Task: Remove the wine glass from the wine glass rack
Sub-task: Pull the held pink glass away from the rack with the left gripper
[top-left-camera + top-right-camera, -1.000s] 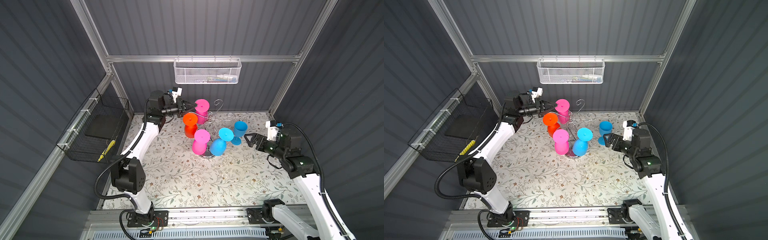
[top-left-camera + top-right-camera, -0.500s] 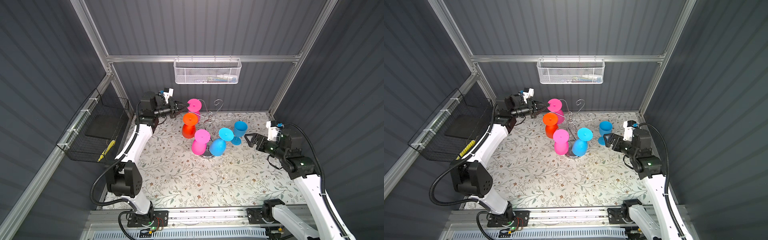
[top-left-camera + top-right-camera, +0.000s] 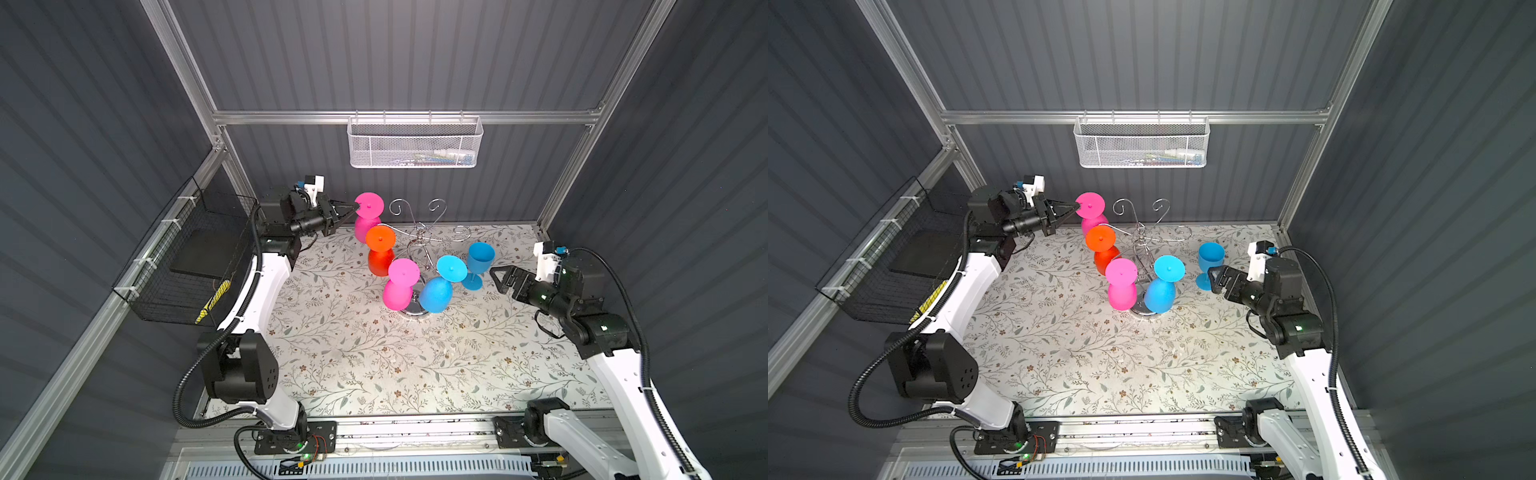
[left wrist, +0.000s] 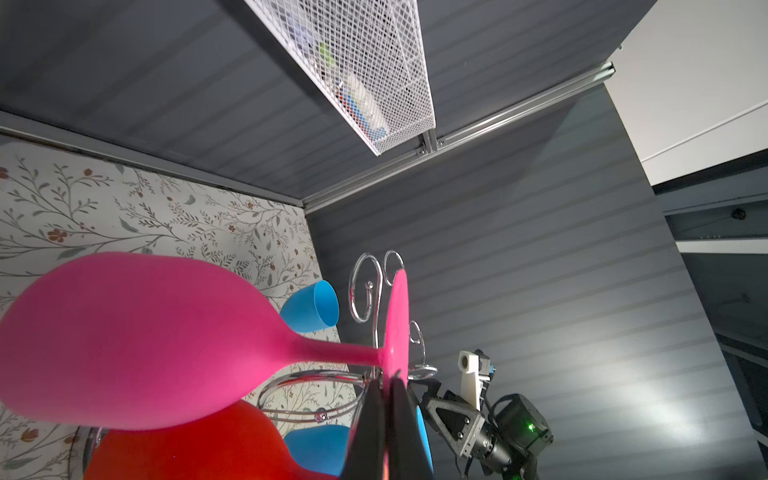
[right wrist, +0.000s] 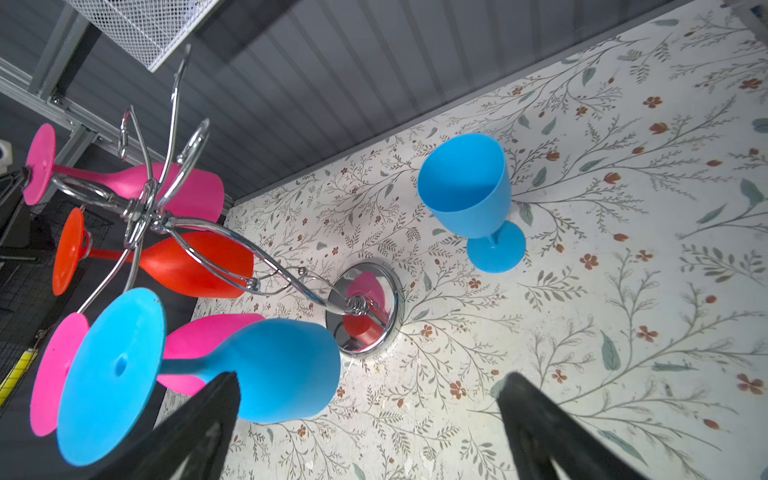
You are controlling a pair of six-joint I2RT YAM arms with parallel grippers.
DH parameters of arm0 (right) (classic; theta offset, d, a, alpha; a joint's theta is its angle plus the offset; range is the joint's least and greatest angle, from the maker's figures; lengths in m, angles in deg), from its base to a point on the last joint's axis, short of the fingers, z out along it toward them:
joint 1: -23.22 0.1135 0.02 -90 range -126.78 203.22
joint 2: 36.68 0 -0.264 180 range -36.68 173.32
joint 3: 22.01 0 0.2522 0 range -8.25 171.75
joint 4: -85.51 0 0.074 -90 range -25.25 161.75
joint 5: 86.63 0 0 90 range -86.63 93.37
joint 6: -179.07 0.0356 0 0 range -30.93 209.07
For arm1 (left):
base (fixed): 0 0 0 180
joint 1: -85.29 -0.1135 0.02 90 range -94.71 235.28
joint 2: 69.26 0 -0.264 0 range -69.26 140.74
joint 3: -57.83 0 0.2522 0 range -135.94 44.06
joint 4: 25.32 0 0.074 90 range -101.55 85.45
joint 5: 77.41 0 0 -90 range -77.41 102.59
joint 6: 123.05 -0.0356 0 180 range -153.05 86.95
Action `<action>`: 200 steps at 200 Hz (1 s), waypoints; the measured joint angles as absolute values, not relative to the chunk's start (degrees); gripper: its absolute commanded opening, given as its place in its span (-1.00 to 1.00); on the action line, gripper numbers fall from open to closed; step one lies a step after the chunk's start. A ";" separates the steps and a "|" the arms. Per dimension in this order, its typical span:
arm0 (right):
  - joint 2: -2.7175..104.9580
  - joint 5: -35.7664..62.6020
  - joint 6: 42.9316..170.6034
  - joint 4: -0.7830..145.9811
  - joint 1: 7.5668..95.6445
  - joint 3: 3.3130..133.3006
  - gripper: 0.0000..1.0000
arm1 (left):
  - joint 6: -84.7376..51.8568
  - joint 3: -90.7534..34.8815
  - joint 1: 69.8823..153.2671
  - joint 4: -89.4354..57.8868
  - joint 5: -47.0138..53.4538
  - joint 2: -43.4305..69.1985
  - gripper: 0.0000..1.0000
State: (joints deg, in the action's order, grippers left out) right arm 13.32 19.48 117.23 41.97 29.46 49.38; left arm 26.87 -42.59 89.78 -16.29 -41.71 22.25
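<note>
**Left gripper gripping the back pink wine glass by its foot, at the rack arm's outer end**

The left gripper (image 3: 351, 208) is clamping edge-on onto the foot disc of the pink wine glass (image 3: 369, 208). The wrist view is showing both fingers (image 4: 370, 428) squeezing the disc rim. The glass is hanging bowl-down at the back left of the wine glass rack (image 3: 419, 235), with its stem near the tip of a chrome arm. Can't tell whether the stem is fully clear of the wire.

Step in hand, judging: unhooking. The next move is calling for a lift up, above the rack and back toward the right, keeping the foot flat so it isn't snagging the scroll end.

The right gripper (image 3: 498, 280) is sitting wide open and empty, near the upright blue glass (image 3: 478, 259) but apart from it.

Room:
- The orange glass (image 3: 380, 249) is hanging just beside the held bowl, so dropping early is risking a knock.
- The back wall (image 3: 332, 166) is lying close behind.
- The black wire basket (image 3: 187, 266) is occupying the left wall.
- The bare table (image 3: 332, 299) at front left is offering open space.
</note>
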 measured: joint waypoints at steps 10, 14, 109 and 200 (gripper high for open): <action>13.49 19.55 117.78 42.69 29.46 49.42 0.98 | 26.72 -42.39 89.69 -16.24 -40.77 21.85 -1.00; 13.64 19.66 118.00 42.97 29.44 49.51 0.98 | 26.63 -42.37 89.69 -16.24 -40.31 21.72 -1.00; 26.02 27.07 118.65 45.25 29.35 65.23 0.97 | 17.45 -49.89 90.80 -12.70 -33.21 20.52 -1.00; 38.85 44.51 118.69 44.02 29.38 90.01 0.68 | -12.29 -64.31 107.72 -3.50 -23.11 20.76 -1.00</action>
State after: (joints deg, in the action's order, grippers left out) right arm 38.85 44.51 118.69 44.02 29.38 90.01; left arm -12.29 -64.31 107.72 -3.50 -23.11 20.76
